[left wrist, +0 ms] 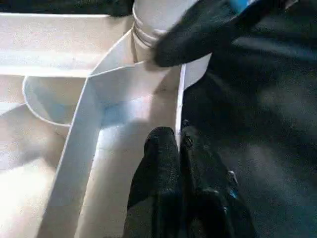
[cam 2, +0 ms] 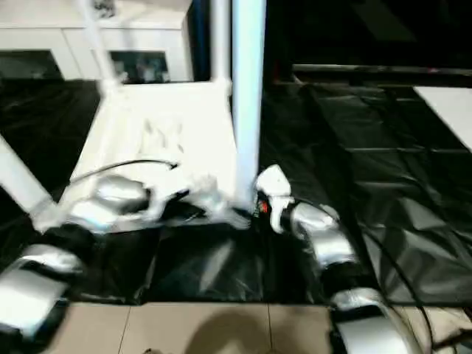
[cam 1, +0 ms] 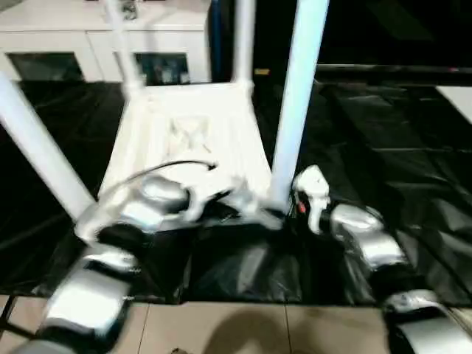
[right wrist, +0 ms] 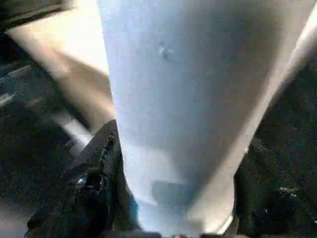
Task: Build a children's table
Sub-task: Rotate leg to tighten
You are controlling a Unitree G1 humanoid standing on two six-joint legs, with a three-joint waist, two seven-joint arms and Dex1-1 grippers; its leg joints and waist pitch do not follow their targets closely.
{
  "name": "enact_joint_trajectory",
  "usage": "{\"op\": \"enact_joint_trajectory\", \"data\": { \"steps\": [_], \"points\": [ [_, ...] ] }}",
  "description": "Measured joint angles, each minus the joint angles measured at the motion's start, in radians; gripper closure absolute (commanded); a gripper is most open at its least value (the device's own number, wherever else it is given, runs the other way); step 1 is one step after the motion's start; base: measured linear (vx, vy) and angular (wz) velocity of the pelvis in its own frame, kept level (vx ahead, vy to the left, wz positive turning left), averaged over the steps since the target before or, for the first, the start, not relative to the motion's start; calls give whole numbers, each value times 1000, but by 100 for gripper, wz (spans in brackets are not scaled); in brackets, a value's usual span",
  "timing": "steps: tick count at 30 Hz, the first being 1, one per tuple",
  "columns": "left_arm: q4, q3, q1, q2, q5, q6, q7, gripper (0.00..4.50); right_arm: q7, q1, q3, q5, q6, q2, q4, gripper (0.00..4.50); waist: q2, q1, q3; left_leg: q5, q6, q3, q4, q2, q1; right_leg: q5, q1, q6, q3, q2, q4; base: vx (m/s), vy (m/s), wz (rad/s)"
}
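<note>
From the head cameras I see the white plastic rectangular tabletop (cam 1: 193,140) lying upside down on the black plastic sheet (cam 1: 383,147) that covers the floor, its ribbed underside facing up. Four long white tubular legs stand up from its corner sockets: the near right leg (cam 1: 297,96), the near left leg (cam 1: 37,147) leaning out to the left, and two far legs (cam 1: 243,40) at the far edge. A white cabinet with glass doors (cam 1: 88,44) stands beyond the table, and pale floor tiles (cam 1: 221,328) show at the near edge of the sheet. My left gripper (cam 1: 251,209) reaches across the tabletop's near edge towards the near right corner, and my right gripper (cam 1: 289,198) sits at the base of the near right leg. In the left wrist view, the left gripper's (left wrist: 179,148) two black fingers are pressed together, clamped on the thin near wall of the tabletop (left wrist: 74,163), with the corner socket and a black finger (left wrist: 198,29) of the other gripper just beyond. In the right wrist view, my right gripper's (right wrist: 176,173) black fingers (right wrist: 94,183) sit on either side of the near right leg (right wrist: 183,89), closed around it.
</note>
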Motion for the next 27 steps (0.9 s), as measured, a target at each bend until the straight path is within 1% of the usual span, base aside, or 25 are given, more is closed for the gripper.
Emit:
{"op": "enact_joint_trajectory", "data": {
  "steps": [2, 4, 6, 7, 8, 9, 11, 14, 15, 16, 18, 22, 23, 25, 27],
  "points": [
    [-5, 8, 0, -36, 4, 36, 62, 450, -124, -22, -31, -1, 31, 40, 23, 183, 0, -12, 0, 0, 0, 0, 0, 0, 1, 0, 1, 0, 0, 0, -3, 0, 0, 0],
    [-11, 12, 1, -62, 4, 56, 103, 450, -222, -38, -52, -10, 43, 68, 37, 183, 0, -24, 0, 0, 0, -1, -1, 0, 1, 0, 1, 0, -3, 0, -9, 0, 0, 0],
    [-14, 12, 3, -67, 4, 60, 111, 450, -260, -48, -53, -13, 37, 80, 50, 183, 1, -33, -1, 0, 0, -4, -2, 0, 1, 0, 2, 0, -7, 0, -14, 0, 0, 0],
    [-14, 12, 3, -67, 4, 60, 112, 450, -267, -48, -53, -15, 33, 83, 51, 148, 1, -34, -1, 0, 0, -4, -2, 0, 1, 0, 3, 0, -7, 0, -14, 0, 0, 0],
    [-14, 12, 3, -67, 4, 60, 112, 450, -272, -48, -53, -22, 28, 85, 51, 127, 1, -34, -1, 0, 0, -4, -2, 0, 1, 0, 3, 0, -7, 0, -14, 0, 0, 0],
    [-14, 12, 3, -66, 3, 59, 111, 450, -272, -46, -52, -31, 15, 85, 51, 114, 1, -35, -1, 0, 0, -4, -2, 0, 1, 0, 3, 0, -7, 0, -14, 0, 0, 0],
    [-15, 12, 3, -65, 1, 56, 106, 450, -269, -38, -49, -35, -9, 86, 51, 104, 1, -34, -1, 0, 0, -4, -2, 0, 0, 1, 2, -1, -7, 0, -14, 0, 0, 0],
    [-16, 11, 4, -59, -1, 46, 90, 450, -243, -32, -46, -35, -31, 80, 51, 70, 1, -33, -1, 0, 0, -4, -3, 1, 0, 2, 1, -2, -7, 0, -13, 0, 0, 0],
    [-18, 10, 6, -53, -2, 39, 81, 450, -196, -31, -41, -31, -31, 65, 48, 57, 1, -32, -1, 0, 0, -4, -3, 1, -1, 4, 1, -3, -7, 0, -13, 0, 0, 0],
    [-19, 9, 8, -48, -4, 34, 72, 450, -163, -30, -35, -30, -31, 54, 45, 57, 1, -32, -1, 0, 0, -4, -3, 1, -1, 5, 1, -4, -8, 0, -13, 0, 0, 0],
    [-22, 6, 16, -24, -10, 4, 35, 450, -58, -21, -6, -29, -34, 8, 15, 33, 1, -32, -1, 0, 0, -4, -4, 1, -1, 9, 1, -9, -8, 0, -13, 0, 0, 0],
    [-41, 5, 32, 21, -25, -31, -48, 450, 127, -6, 47, -26, -49, -66, -29, 33, 1, -28, 0, 0, 0, -2, -11, 2, -2, 9, 0, -10, -10, 0, -12, 0, 0, 0],
    [-43, 4, 34, 30, -31, -42, -73, 450, 168, -2, 54, -20, -51, -81, -37, 33, 1, -24, -1, 0, 0, -1, -12, 2, -2, 9, 0, -10, -10, 0, -12, 0, 0, 0],
    [-48, 0, 37, 56, -44, -61, -142, 450, 265, 13, 71, -8, -51, -106, -66, 33, 1, -11, -1, 0, 0, 0, -15, 3, -2, 9, -2, -9, -12, 1, -12, 0, 0, 0],
    [-53, -5, 41, 76, -49, -80, -196, 450, 345, 17, 82, 12, -54, -122, -76, 33, 1, -1, -1, 0, 0, 0, -15, 4, -4, 9, -3, -9, -13, 2, -12, 0, 0, 0]
  ]
}}
